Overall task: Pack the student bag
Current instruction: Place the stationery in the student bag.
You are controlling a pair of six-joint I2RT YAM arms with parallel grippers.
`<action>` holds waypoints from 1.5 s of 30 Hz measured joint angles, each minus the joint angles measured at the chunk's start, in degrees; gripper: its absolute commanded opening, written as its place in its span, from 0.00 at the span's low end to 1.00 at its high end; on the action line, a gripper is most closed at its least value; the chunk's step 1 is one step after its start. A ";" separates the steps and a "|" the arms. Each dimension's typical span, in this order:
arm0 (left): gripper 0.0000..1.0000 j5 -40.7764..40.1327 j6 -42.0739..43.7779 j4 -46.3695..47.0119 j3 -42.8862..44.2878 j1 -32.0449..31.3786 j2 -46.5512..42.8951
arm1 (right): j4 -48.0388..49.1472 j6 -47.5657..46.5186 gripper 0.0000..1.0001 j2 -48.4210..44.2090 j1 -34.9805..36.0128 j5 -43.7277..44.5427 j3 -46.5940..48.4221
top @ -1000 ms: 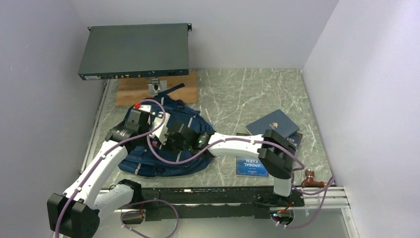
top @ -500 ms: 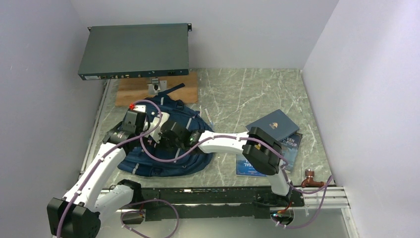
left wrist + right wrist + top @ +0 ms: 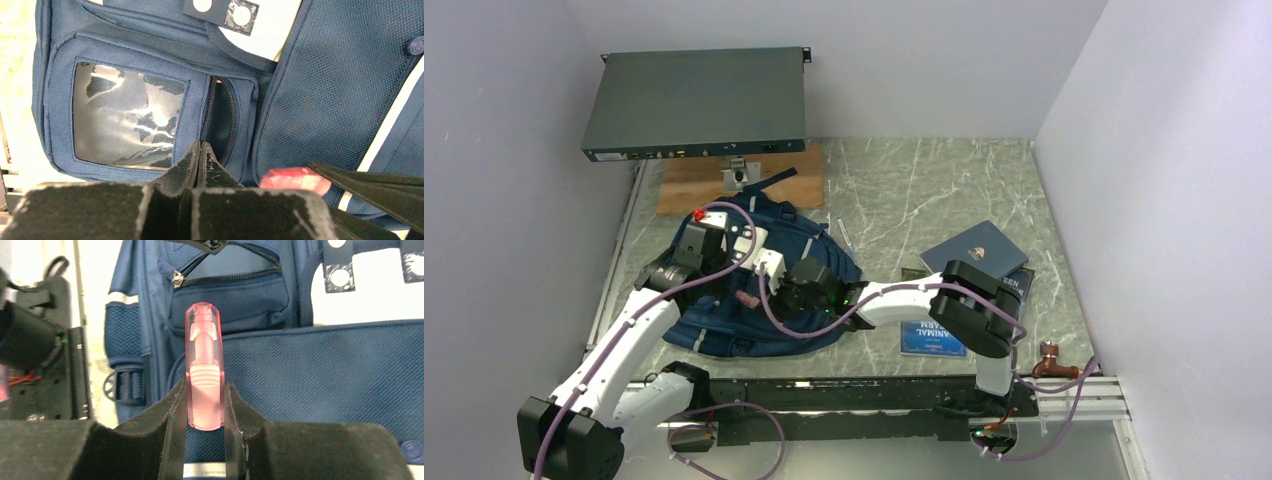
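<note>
The student bag [image 3: 320, 75] is matt woven cloth (window [image 3: 130, 120] glossy plastic).

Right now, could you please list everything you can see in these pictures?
backpack: one, navy blue, table left
marker: one, clear pink, held over backpack
books: three, blue, overlapping, table right
pens: apparently two, pale, right of backpack
board: one, brown wood, table rear left
metal box: one, dark grey, raised above board
pipe fitting: one, copper, table's near right corner
table: one, green marble
left gripper: one, black, shut at backpack's pocket zip
right gripper: one, black, shut on marker
</note>
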 measured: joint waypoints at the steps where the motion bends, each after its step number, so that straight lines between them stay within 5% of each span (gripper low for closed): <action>1: 0.00 0.07 0.09 0.02 0.00 0.00 0.00 | 0.92 1.46 0.00 -0.46 -0.31 -1.09 -1.05; 7: 0.00 1.95 0.76 1.92 -1.05 -0.02 -2.75 | 4.15 18.32 0.00 -0.81 -6.69 -13.64 -2.49; 16: 0.00 3.26 1.05 5.44 -1.16 -0.22 -4.90 | 2.14 42.21 0.00 11.41 -11.80 -32.79 12.92; 21: 0.49 -0.57 -0.68 3.72 -0.70 -0.28 -2.56 | -0.79 48.28 0.00 13.46 -11.65 -35.98 13.40; 23: 0.55 -2.78 -2.03 1.92 0.39 -0.28 0.39 | -0.50 50.34 0.00 13.49 -11.87 -36.24 12.90; 30: 0.56 -4.79 -3.21 -1.01 1.57 -0.26 10.45 | 1.95 54.34 0.00 13.49 -13.60 -36.37 8.70; 37: 0.42 -5.27 -3.69 -2.62 3.23 -0.20 13.66 | 3.37 54.90 0.00 13.31 -14.01 -36.46 8.07; 45: 0.44 -7.93 -4.35 -3.63 6.01 -0.09 20.57 | 3.15 54.34 0.00 12.74 -13.97 -36.54 8.17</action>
